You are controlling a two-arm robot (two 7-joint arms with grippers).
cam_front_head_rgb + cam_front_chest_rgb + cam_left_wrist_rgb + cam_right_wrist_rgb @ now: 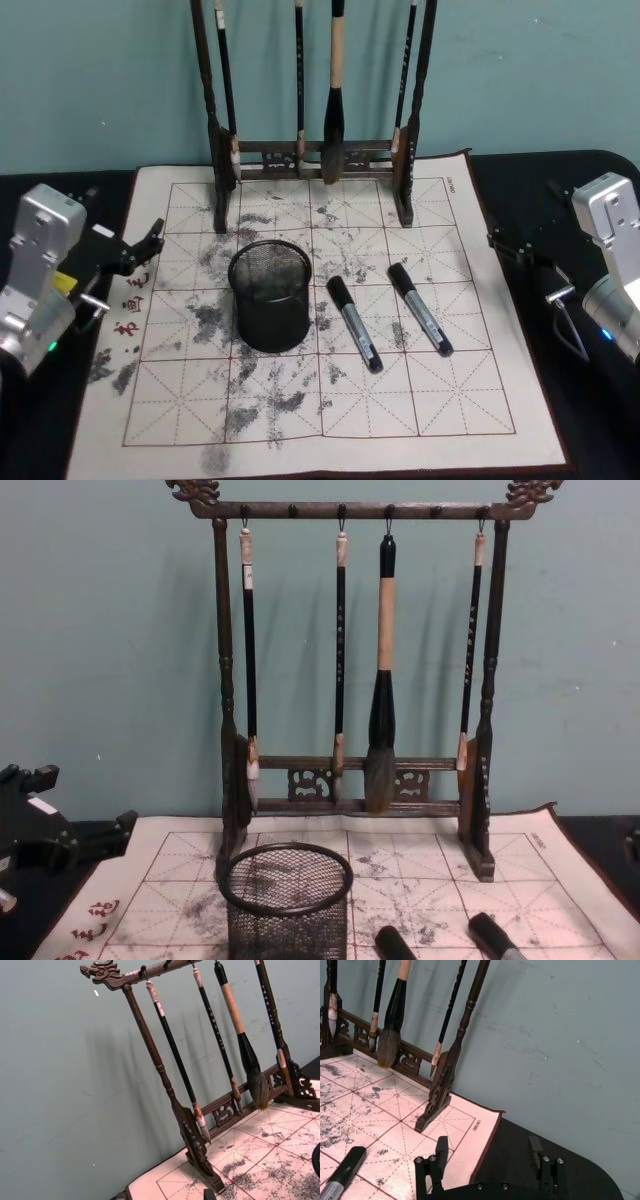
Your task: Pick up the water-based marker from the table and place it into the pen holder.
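Observation:
Two black-capped, grey-barrelled markers lie side by side on the calligraphy mat (pixel 470 400): one water-based marker (pixel 355 325) just right of the pen holder, the other marker (pixel 420 308) farther right. The pen holder (pixel 270 315), a black wire-mesh cup (pixel 287 925), stands upright at the mat's middle with nothing in it. My left gripper (pixel 150 245) hovers open over the mat's left edge, well apart from the holder. My right gripper (pixel 508 246) is open off the mat's right edge; in its wrist view its fingers (pixel 440 1150) stand wide apart, a marker's cap (pixel 347 1167) off to one side.
A tall dark wooden brush rack (pixel 315 160) with several hanging brushes (pixel 381 680) stands at the back of the mat, against a teal wall. Black tabletop (pixel 580 420) surrounds the mat. The ink-stained mat in front of the holder and markers holds nothing.

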